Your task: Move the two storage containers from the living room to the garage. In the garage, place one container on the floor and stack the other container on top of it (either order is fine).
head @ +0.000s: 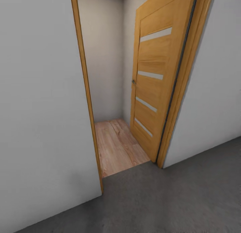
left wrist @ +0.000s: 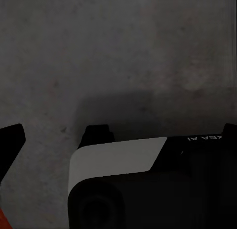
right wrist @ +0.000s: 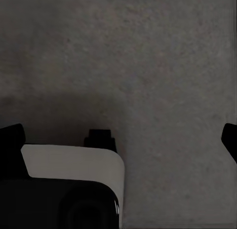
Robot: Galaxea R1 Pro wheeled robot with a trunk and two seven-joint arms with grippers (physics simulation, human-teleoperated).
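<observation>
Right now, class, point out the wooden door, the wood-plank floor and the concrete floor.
wooden door [head: 152, 89], head view, middle panel.
wood-plank floor [head: 117, 146], head view, planks inside doorway.
concrete floor [head: 174, 199], head view, bare grey patch.

A dark grey concrete floor spreads across the near ground. Beyond it a doorway opens between a plain white wall on the left and another white wall on the right. A wooden door with narrow glass strips stands swung open into the far room, along the opening's right side. Light wood-plank flooring lies past the threshold, with a pale back wall behind it.
</observation>
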